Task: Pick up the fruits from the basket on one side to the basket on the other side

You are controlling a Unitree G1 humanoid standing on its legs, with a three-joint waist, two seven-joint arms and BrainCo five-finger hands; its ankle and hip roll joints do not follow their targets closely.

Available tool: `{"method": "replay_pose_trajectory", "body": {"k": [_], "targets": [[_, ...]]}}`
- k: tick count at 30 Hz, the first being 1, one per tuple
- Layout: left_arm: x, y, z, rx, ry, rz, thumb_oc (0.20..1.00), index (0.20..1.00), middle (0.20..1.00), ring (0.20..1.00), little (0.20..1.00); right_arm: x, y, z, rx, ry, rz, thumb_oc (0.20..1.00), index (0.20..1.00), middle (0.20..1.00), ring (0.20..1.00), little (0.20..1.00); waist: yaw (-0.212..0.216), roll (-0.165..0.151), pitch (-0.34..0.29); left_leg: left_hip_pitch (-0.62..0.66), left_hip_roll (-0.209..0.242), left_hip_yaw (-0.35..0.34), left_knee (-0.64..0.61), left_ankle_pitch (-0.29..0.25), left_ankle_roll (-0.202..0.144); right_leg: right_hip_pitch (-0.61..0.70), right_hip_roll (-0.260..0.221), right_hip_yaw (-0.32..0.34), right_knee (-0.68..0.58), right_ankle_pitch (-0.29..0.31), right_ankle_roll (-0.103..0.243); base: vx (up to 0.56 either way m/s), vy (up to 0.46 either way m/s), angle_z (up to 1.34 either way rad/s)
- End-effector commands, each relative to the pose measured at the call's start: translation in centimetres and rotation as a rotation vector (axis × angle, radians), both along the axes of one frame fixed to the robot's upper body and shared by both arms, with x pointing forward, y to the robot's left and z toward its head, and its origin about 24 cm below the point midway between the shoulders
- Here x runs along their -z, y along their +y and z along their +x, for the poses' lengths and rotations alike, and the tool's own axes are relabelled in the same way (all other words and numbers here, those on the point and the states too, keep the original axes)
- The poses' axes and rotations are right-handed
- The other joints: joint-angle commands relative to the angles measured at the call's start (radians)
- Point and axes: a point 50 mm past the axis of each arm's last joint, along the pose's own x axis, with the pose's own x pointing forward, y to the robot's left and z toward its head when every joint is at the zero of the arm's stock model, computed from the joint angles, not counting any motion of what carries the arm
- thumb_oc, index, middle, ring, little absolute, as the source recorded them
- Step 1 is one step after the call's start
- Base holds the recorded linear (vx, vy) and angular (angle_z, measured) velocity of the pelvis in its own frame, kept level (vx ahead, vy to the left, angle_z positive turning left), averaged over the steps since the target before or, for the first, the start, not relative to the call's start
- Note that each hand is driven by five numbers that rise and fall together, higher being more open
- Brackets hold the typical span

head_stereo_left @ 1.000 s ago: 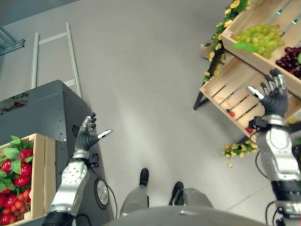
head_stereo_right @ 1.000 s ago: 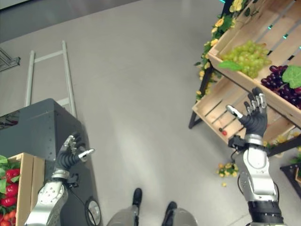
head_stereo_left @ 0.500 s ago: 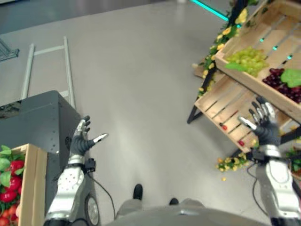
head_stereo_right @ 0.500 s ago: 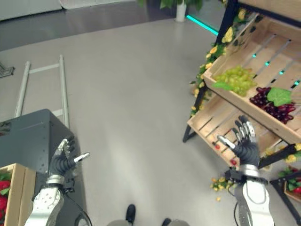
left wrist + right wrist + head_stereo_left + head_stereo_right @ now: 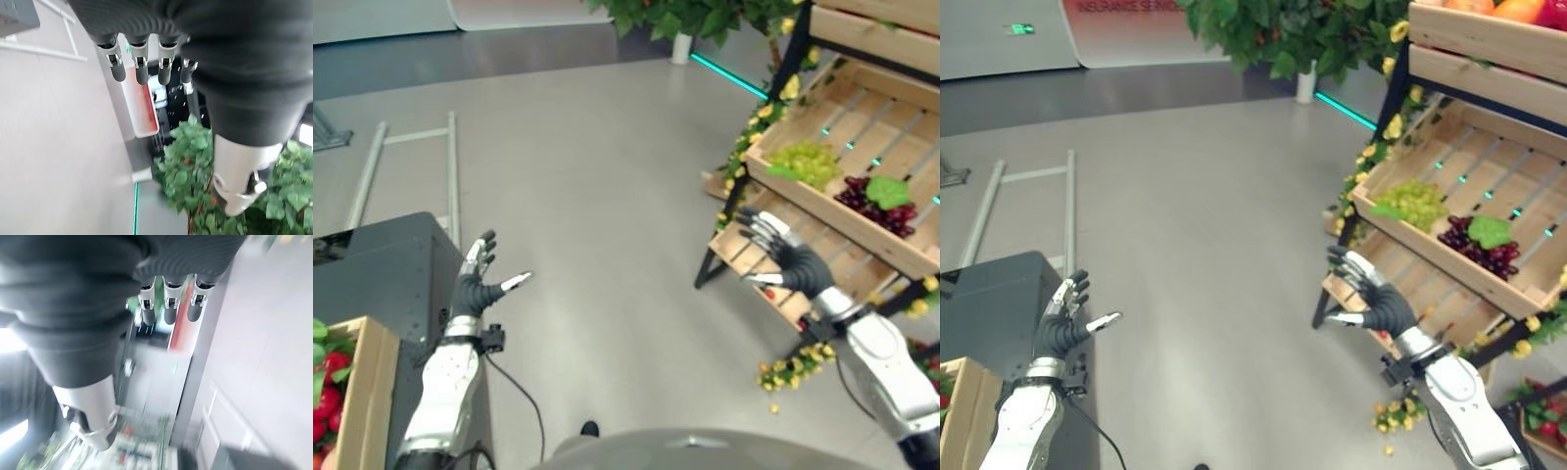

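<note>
A: Item one, hands?

B: Left hand (image 5: 475, 286): fingers spread and relaxed, holding nothing, raised over the floor beside a dark cabinet (image 5: 382, 264). Right hand (image 5: 1376, 304): fingers splayed, empty, held in front of a wooden stand (image 5: 1528, 284).

A: Item two, fruit?

B: Red fruit (image 5: 325, 401) with green leaves in a wooden crate (image 5: 367, 411) at the robot's left. On the stand's middle shelf: green grapes (image 5: 803, 162) and dark grapes (image 5: 876, 201), side by side. A few small red fruits on the lower shelf, just beyond the right hand.

A: Item three, risks?

B: In my judgement: nothing is grasped yet, and the right hand is higher than the grapes, so a straight reach may knock the shelf edge. Grape bunches are loose; a shallow pinch could shed berries. The crate and stand are well apart, so a carry across the floor gives time for a weak hold to slip.
</note>
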Motion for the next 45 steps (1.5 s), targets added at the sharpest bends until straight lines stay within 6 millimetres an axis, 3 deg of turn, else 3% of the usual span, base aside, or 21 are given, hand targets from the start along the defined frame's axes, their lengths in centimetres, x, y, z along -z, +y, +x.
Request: {"method": "replay_pose_trajectory", "body": {"k": [1, 6, 10, 12, 13, 14, 15, 17, 23, 27, 28, 30, 31, 32, 35, 36, 37, 38, 39, 41, 45], "targets": [[-4.2, 0.1, 2.0, 0.103, -0.172, 0.092, 1.000, 1.000, 1.000, 1.000, 1.000, -3.2, 2.3, 1.2, -0.177, -0.120, 0.018, 1.000, 1.000, 1.000, 1.000, 1.000, 0.019, -0.054, 0.014, 0.061, -0.057, -0.003, 0.012, -0.119, 0.017, 0.032, -0.023, 0.020, -0.131, 0.095, 0.093, 0.00, -0.011, 0.20], [-5.6, -1.3, 2.8, 0.226, -0.224, 0.056, 1.000, 1.000, 1.000, 1.000, 1.000, -4.2, 4.6, 1.2, -0.313, -0.134, 0.094, 1.000, 1.000, 1.000, 1.000, 1.000, 0.061, -0.069, 0.035, 0.040, -0.063, -0.077, 0.020, -0.109, 0.006, 0.044, -0.029, -0.054, -0.118, 0.083, 0.088, 0.00, -0.034, 0.48], [-6.4, -2.3, 3.2, 0.339, -0.240, 0.012, 1.000, 1.000, 1.000, 1.000, 1.000, -4.1, 4.6, 1.2, -0.323, -0.121, 0.116, 1.000, 1.000, 1.000, 1.000, 1.000, 0.074, -0.075, 0.048, 0.006, -0.072, -0.120, 0.031, -0.094, -0.004, 0.044, -0.033, -0.110, -0.123, 0.078, 0.088, -0.03, -0.023, 0.68], [-6.9, -3.3, 4.0, 0.406, -0.253, 0.006, 1.000, 1.000, 1.000, 1.000, 1.000, -4.3, 4.2, 1.2, -0.297, -0.141, 0.115, 1.000, 1.000, 1.000, 1.000, 1.000, 0.048, -0.076, 0.070, -0.059, -0.056, -0.023, 0.067, -0.080, -0.009, 0.030, -0.053, -0.165, -0.118, 0.083, 0.097, -0.12, 0.106, 1.19], [-7.4, -4.0, 4.5, 0.456, -0.269, -0.005, 1.000, 1.000, 1.000, 1.000, 1.000, -4.3, 3.6, 1.2, -0.272, -0.152, 0.095, 1.000, 1.000, 1.000, 1.000, 1.000, 0.011, -0.068, 0.081, -0.082, -0.001, 0.207, 0.112, -0.103, -0.003, 0.025, -0.074, -0.177, -0.114, 0.083, 0.120, -0.07, 0.186, 1.65], [-7.4, -4.1, 4.5, 0.467, -0.272, -0.013, 1.000, 1.000, 1.000, 1.000, 1.000, -4.1, 3.4, 1.1, -0.257, -0.150, 0.103, 1.000, 1.000, 1.000, 1.000, 1.000, -0.003, -0.062, 0.086, -0.085, 0.019, 0.288, 0.128, -0.103, 0.000, 0.025, -0.080, -0.191, -0.114, 0.088, 0.121, -0.01, 0.150, 1.34], [-7.4, -4.1, 4.5, 0.469, -0.272, -0.014, 1.000, 1.000, 1.000, 1.000, 1.000, -4.1, 3.3, 1.1, -0.256, -0.150, 0.103, 1.000, 1.000, 1.000, 1.000, 1.000, 0.002, -0.062, 0.086, -0.088, 0.021, 0.291, 0.132, -0.106, 0.000, 0.023, -0.080, -0.187, -0.114, 0.089, 0.121, -0.03, 0.091, 0.44], [-7.2, -4.5, 4.7, 0.507, -0.264, -0.033, 1.000, 1.000, 1.000, 1.000, 1.000, -3.8, 2.9, 0.8, -0.237, -0.143, 0.136, 1.000, 1.000, 1.000, 1.000, 1.000, -0.037, -0.043, 0.086, -0.082, 0.071, 0.465, 0.144, -0.097, -0.002, 0.030, -0.086, -0.236, -0.107, 0.087, 0.113, -0.02, 0.135, 0.30], [-6.8, -3.9, 3.7, 0.497, -0.252, -0.045, 1.000, 1.000, 1.000, 1.000, 1.000, -3.3, 3.3, 1.0, -0.243, -0.130, 0.178, 1.000, 1.000, 1.000, 1.000, 1.000, -0.007, -0.052, 0.081, -0.092, 0.047, 0.465, 0.158, -0.123, 0.012, 0.061, -0.107, -0.238, -0.117, 0.095, 0.123, 0.11, 0.129, 0.39], [-7.2, -3.6, 3.5, 0.486, -0.260, 0.003, 1.000, 1.000, 1.000, 1.000, 1.000, -3.1, 3.3, 1.5, -0.198, -0.136, 0.222, 1.000, 1.000, 1.000, 1.000, 1.000, 0.027, -0.049, 0.070, -0.082, 0.005, 0.447, 0.141, -0.155, 0.044, 0.068, -0.152, -0.258, -0.065, 0.109, 0.144, 0.21, 0.250, 0.11], [-7.3, -3.7, 3.6, 0.487, -0.265, 0.014, 1.000, 1.000, 1.000, 1.000, 1.000, -2.8, 3.0, 1.4, -0.170, -0.130, 0.237, 1.000, 1.000, 1.000, 1.000, 1.000, 0.027, -0.035, 0.066, -0.052, -0.038, 0.413, 0.122, -0.180, 0.078, 0.048, -0.220, -0.259, 0.071, 0.162, 0.170, 0.41, 0.484, 0.35], [-7.2, -3.9, 3.8, 0.489, -0.264, 0.006, 1.000, 1.000, 1.000, 1.000, 1.000, -2.6, 2.8, 1.3, -0.152, -0.128, 0.234, 1.000, 1.000, 1.000, 1.000, 1.000, 0.011, -0.024, 0.072, -0.024, -0.070, 0.389, 0.102, -0.190, 0.100, 0.027, -0.274, -0.232, 0.170, 0.212, 0.197, 0.29, 0.384, 0.75], [-7.1, -3.9, 3.9, 0.484, -0.261, 0.006, 1.000, 1.000, 1.000, 1.000, 1.000, -2.2, 2.5, 1.2, -0.124, -0.119, 0.229, 1.000, 1.000, 1.000, 1.000, 1.000, -0.021, 0.004, 0.093, 0.014, -0.082, 0.338, 0.077, -0.192, 0.119, -0.039, -0.290, -0.131, 0.305, 0.241, 0.196, 0.13, 0.214, 0.97], [-7.0, -3.9, 3.9, 0.484, -0.262, 0.006, 1.000, 1.000, 1.000, 1.000, 1.000, -2.2, 2.5, 1.2, -0.124, -0.119, 0.227, 1.000, 1.000, 1.000, 1.000, 1.000, -0.019, 0.003, 0.094, 0.015, -0.086, 0.340, 0.073, -0.192, 0.121, -0.046, -0.296, -0.126, 0.317, 0.237, 0.199, 0.09, 0.217, 1.16], [-6.7, -4.5, 4.0, 0.504, -0.257, -0.015, 1.000, 1.000, 1.000, 1.000, 1.000, -1.7, 1.2, 0.9, -0.086, -0.099, 0.212, 1.000, 1.000, 1.000, 1.000, 1.000, -0.077, 0.037, 0.094, 0.027, -0.082, 0.232, 0.049, -0.150, 0.114, -0.184, -0.094, 0.121, 0.315, 0.128, 0.141, 0.13, 0.032, 1.47], [-6.7, -4.7, 3.9, 0.522, -0.254, -0.019, 1.000, 1.000, 1.000, 1.000, 1.000, -1.7, 0.3, 0.1, -0.073, -0.098, 0.207, 1.000, 1.000, 1.000, 1.000, 1.000, -0.094, 0.037, 0.098, 0.029, -0.097, 0.135, 0.048, -0.143, 0.101, -0.196, -0.036, 0.210, 0.232, 0.077, 0.134, 0.19, -0.049, 0.85], [-6.7, -4.7, 3.9, 0.522, -0.254, -0.019, 1.000, 1.000, 1.000, 1.000, 1.000, -1.7, 0.3, 0.1, -0.073, -0.098, 0.207, 1.000, 1.000, 1.000, 1.000, 1.000, -0.095, 0.039, 0.096, 0.026, -0.095, 0.134, 0.049, -0.141, 0.101, -0.196, -0.034, 0.208, 0.226, 0.082, 0.133, 0.18, -0.100, 1.12], [-6.6, -4.8, 3.9, 0.531, -0.250, -0.020, 1.000, 1.000, 1.000, 1.000, 1.000, -1.8, -0.1, -0.2, -0.063, -0.100, 0.195, 1.000, 1.000, 1.000, 1.000, 1.000, -0.111, 0.038, 0.094, 0.022, -0.101, 0.079, 0.047, -0.137, 0.097, -0.205, 0.009, 0.285, 0.189, 0.064, 0.127, 0.17, -0.090, 1.95], [-6.7, -5.4, 4.2, 0.556, -0.258, -0.038, 1.000, 1.000, 1.000, 1.000, 1.000, -2.0, -0.9, -0.3, -0.034, -0.107, 0.180, 1.000, 1.000, 1.000, 1.000, 1.000, -0.138, 0.026, 0.085, 0.018, -0.123, -0.005, 0.049, -0.134, 0.090, -0.201, 0.063, 0.431, 0.125, 0.071, 0.118, 0.18, -0.090, 1.94], [-6.7, -5.6, 4.3, 0.566, -0.260, -0.039, 1.000, 1.000, 1.000, 1.000, 1.000, -2.1, -1.0, -0.4, -0.023, -0.115, 0.187, 1.000, 1.000, 1.000, 1.000, 1.000, -0.126, 0.019, 0.083, 0.014, -0.136, -0.043, 0.059, -0.135, 0.088, -0.178, 0.061, 0.427, 0.105, 0.078, 0.120, 0.11, -0.092, 2.19], [-6.6, -5.3, 3.8, 0.532, -0.262, -0.032, 1.000, 1.000, 1.000, 1.000, 1.000, -2.2, -1.3, 0.0, 0.001, -0.115, 0.208, 1.000, 1.000, 1.000, 1.000, 1.000, -0.087, 0.001, 0.057, 0.018, -0.140, -0.117, 0.046, -0.129, 0.070, -0.116, 0.042, 0.310, 0.025, 0.068, 0.103, 0.10, -0.202, 1.30]]}}
